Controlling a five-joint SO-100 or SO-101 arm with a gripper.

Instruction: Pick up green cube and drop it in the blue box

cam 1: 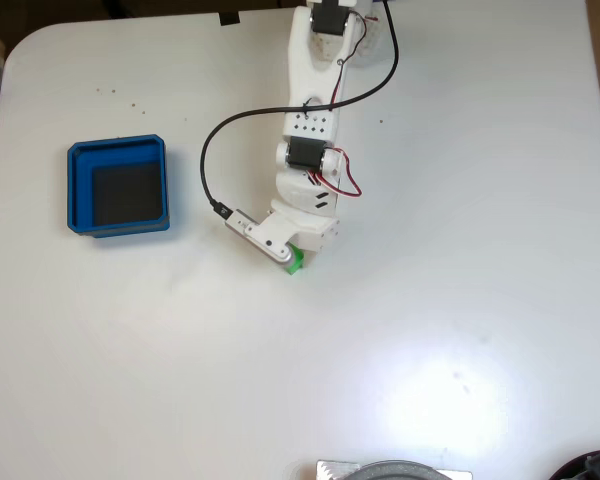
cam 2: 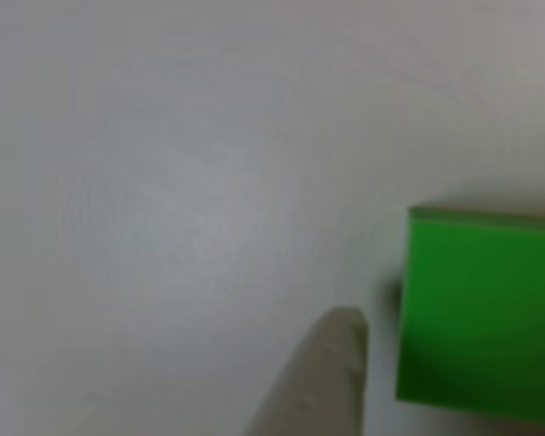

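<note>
Green is what marks the spot: a small bright green solid cube (cam 1: 296,261) sits on the white tabletop (cam 1: 460,200) near the middle of the fixed view, mostly hidden under the head of the white plastic robot arm (cam 1: 310,130), which reaches down from the far edge. Only a sliver of the cube peeks out at the near side of the gripper (cam 1: 292,255), so the tool looks to be lowered right over it. In the other view, which is close and blurred, the green cube (cam 2: 481,313) fills the lower right, resting on the table, and one pale fingertip (cam 2: 322,377) rises from the bottom edge just to the left of it, with a narrow dark gap between the two. The second finger is out of that picture, so I cannot tell how wide the jaws stand, but they have not closed on anything; the gap suggests the cube is not yet clamped. The square, shallow blue tray with thick walls and a dark floor (cam 1: 78,190) lies well apart to the left in the fixed view, slightly farther back than the cube. So the grasp turns on that left finger meeting the cube's left face, then a carry leftward.
</note>
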